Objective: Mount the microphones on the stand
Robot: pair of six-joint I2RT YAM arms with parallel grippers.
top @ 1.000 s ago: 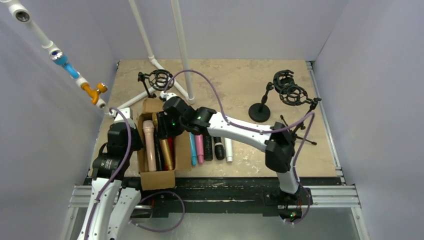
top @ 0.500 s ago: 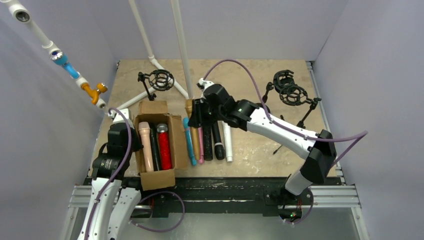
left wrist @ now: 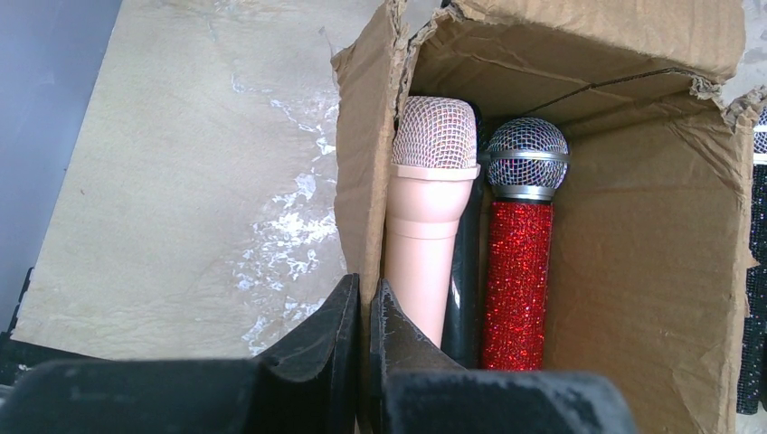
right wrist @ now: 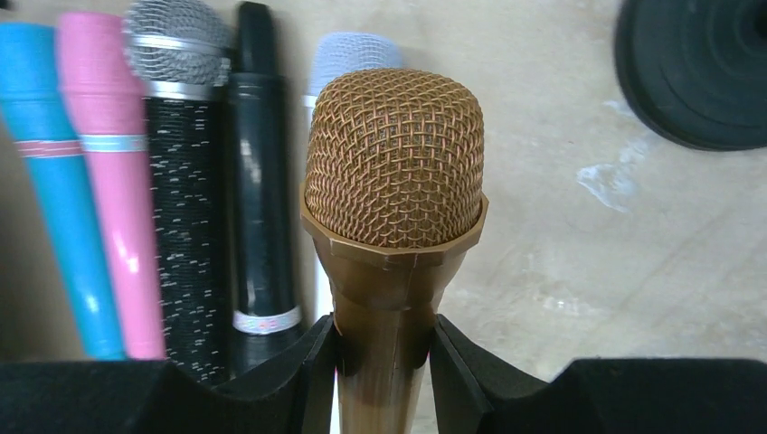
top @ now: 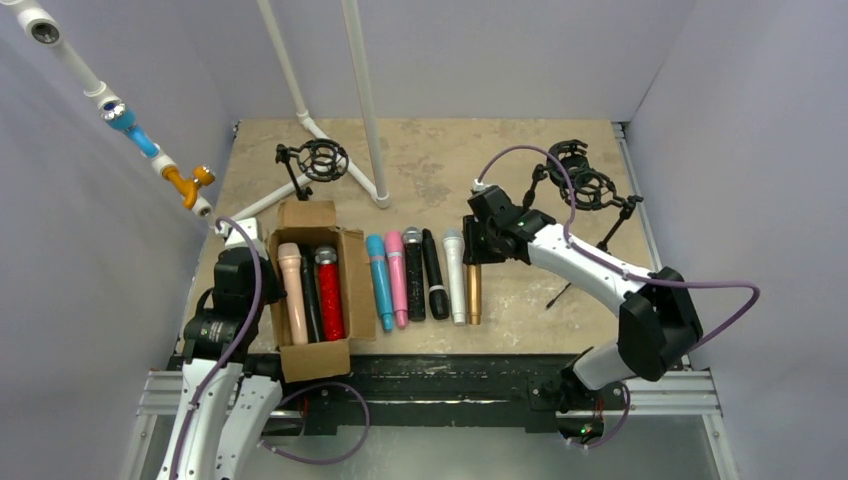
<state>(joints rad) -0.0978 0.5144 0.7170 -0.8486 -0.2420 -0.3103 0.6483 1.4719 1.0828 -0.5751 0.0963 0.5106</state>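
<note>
Tabletop (top: pixel 440 180) beige (microphones (top: pixel 397 280) rowed), walls (top: pixel 500 50) grey

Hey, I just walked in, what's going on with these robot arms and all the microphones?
The right gripper grips a gold microphone just below its head, at the right end of a row of five others lying on the table. The left gripper pinches the wall of a cardboard box holding a peach microphone and a red glitter microphone. The stands are all empty.
</note>
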